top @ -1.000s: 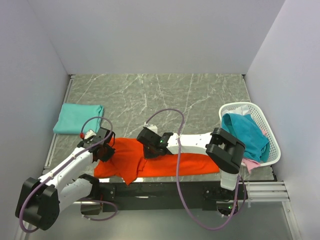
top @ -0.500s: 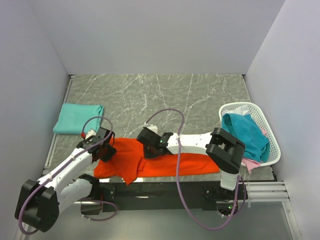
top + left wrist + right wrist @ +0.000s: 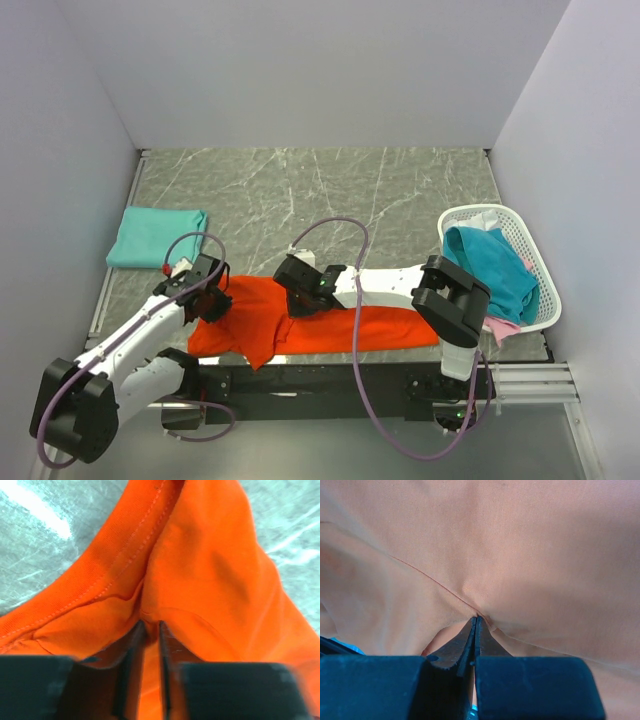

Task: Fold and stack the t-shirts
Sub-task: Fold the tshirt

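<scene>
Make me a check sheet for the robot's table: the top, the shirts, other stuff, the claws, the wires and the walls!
Surface: grey marbled table top, bare in the far middle.
Job's things: orange shirt spread along the near edge, bunched at its left end; folded teal shirt at far left; turquoise shirt and pink cloth in the basket.
Clutter: white lattice basket at the right edge.
Grippers: left gripper is closing on a fold of the orange shirt; right gripper is shut on a pinch of it too.
Cables: purple cables loop above both arms, clear of the cloth.
Surroundings: plain pale walls on three sides.
</scene>
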You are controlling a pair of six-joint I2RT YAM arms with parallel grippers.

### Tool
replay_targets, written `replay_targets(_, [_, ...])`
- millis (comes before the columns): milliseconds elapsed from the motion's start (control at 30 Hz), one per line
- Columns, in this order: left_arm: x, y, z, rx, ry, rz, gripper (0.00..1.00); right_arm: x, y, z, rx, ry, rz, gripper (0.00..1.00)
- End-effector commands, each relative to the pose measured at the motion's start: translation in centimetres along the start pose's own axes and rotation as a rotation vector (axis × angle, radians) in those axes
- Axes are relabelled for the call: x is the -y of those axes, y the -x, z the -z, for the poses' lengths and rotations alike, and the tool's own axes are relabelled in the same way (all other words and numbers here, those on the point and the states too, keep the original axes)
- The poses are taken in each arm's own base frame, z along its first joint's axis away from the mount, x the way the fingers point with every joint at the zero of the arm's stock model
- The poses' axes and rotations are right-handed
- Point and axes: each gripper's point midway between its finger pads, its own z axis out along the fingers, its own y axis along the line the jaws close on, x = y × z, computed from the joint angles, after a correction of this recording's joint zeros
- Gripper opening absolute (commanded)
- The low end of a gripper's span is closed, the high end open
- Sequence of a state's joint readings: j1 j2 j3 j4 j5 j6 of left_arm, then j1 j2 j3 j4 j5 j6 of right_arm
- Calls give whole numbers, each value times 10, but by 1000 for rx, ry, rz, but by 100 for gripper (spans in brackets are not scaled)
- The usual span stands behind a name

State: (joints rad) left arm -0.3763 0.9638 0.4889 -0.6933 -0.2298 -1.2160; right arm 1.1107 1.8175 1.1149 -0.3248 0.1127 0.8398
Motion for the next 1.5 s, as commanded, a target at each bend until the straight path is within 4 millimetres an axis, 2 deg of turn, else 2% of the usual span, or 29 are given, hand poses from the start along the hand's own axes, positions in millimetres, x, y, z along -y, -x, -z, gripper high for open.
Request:
replay_targets(0, [5, 3, -2, 12, -6, -12, 19, -10, 14, 5, 41, 9, 4, 2])
replay_targets(100, [5, 3, -4, 16, -6, -4, 1, -8, 13, 2, 38, -4, 8, 2])
replay_targets(300, [14, 19, 8, 80, -54, 19, 1, -10, 19, 4, 51, -12, 15, 0])
replay_targets(633, [24, 39, 20, 159, -72, 26, 1, 2, 25, 16, 80, -60, 13, 0])
replay_targets(833, [34, 48, 18, 177, -64, 9, 1, 0, 27, 17, 82, -62, 19, 0])
replay_targets(967, [32, 54, 12, 194, -14, 3, 1, 0, 28, 18, 83, -63, 28, 0])
replay_targets(1167, [38, 68, 6, 220, 6, -10, 1, 4, 21, 19, 60, -62, 45, 0])
replay_targets(1367, [37, 71, -1, 219, 41, -41, 1, 7, 18, 19, 54, -63, 58, 0])
replay_targets(1467, [40, 70, -4, 207, 40, -56, 6, 8, 18, 19, 50, -68, 57, 0])
